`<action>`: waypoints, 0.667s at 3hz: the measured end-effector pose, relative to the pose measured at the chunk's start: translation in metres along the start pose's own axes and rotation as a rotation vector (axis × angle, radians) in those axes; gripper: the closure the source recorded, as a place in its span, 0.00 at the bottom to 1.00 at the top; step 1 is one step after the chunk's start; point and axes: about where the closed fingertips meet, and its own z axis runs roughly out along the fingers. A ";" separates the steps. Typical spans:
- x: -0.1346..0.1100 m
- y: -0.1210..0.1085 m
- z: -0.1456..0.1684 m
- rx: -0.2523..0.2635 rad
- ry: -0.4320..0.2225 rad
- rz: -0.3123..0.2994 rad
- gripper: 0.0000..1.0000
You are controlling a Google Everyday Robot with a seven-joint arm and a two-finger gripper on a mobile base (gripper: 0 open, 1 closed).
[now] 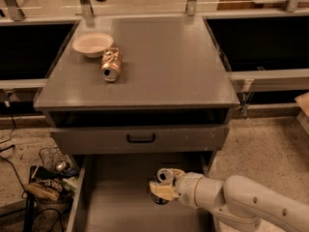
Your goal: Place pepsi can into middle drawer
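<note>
- Hand [161, 191] low at the front of the cabinet, inside the open middle drawer [120, 207], clenched around the pepsi can [165, 174].
- That can stands upright between my fingers, long axis vertical, silver top up, so it lies right at the hand and not off to any side.
- Below it is the drawer's flat grey floor. I cannot tell whether the can's base touches the floor or hangs just above it. I judge that gap is what the coming move turns on: straight down, then let go.
- The drawer holds nothing else that I can see. The can is right of its middle, well clear of the right wall.
- Above, the shut drawer front [140, 140] with its black handle [141, 138] is close overhead.
- On the surface [169, 66] a bowl [92, 44] looks empty, and a copper can [111, 64] lies on its side just beside it.
</note>
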 end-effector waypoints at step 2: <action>0.002 -0.022 0.024 0.047 -0.038 0.015 1.00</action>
